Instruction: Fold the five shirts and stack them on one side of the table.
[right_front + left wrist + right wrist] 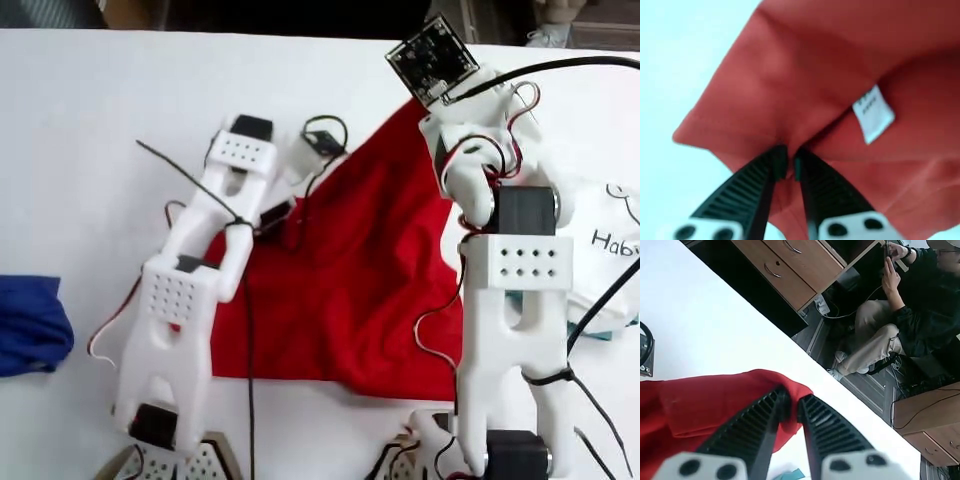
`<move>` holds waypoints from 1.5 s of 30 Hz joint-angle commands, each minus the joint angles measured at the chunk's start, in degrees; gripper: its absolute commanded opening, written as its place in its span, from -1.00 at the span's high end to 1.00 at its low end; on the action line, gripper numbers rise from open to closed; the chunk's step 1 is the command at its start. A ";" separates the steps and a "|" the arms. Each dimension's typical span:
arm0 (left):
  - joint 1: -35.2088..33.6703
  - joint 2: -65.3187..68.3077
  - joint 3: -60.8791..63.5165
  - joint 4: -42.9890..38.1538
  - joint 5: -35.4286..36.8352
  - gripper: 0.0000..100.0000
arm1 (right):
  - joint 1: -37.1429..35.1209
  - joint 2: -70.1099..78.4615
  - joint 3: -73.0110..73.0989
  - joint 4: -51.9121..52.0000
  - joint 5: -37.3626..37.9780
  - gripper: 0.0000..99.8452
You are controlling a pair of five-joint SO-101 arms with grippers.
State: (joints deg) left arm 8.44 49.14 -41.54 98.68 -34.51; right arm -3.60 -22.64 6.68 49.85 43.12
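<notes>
1. My claw (791, 397) has its two black ribbed fingers (752, 422) pinched almost together on the edge of the red shirt (705, 400).
2. The cloth bunches into a rounded fold right at my fingertips and spreads away to one side.
3. The shirt lies on the white table (705, 325).
4. Past the table's far edge stand wooden drawers (790, 265) with metal handles, on the floor.

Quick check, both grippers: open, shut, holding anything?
Left gripper: shut on a fold of the red shirt.
Right gripper: shut on the red shirt's edge.
</notes>
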 commanded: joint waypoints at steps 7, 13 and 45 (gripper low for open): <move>-1.67 -0.97 -1.54 0.70 -1.76 0.79 | 0.22 -2.33 -0.35 -0.57 -0.18 0.96; -5.19 -1.05 -1.89 -0.62 -4.84 0.73 | 0.22 -2.33 -0.35 -0.57 -0.18 0.96; -2.02 5.36 -9.54 0.18 -2.64 0.94 | 0.22 -1.98 -0.44 -0.57 -0.18 0.96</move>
State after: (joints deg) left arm 6.07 54.59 -46.29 96.92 -38.29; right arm -3.60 -22.64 6.68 49.85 43.12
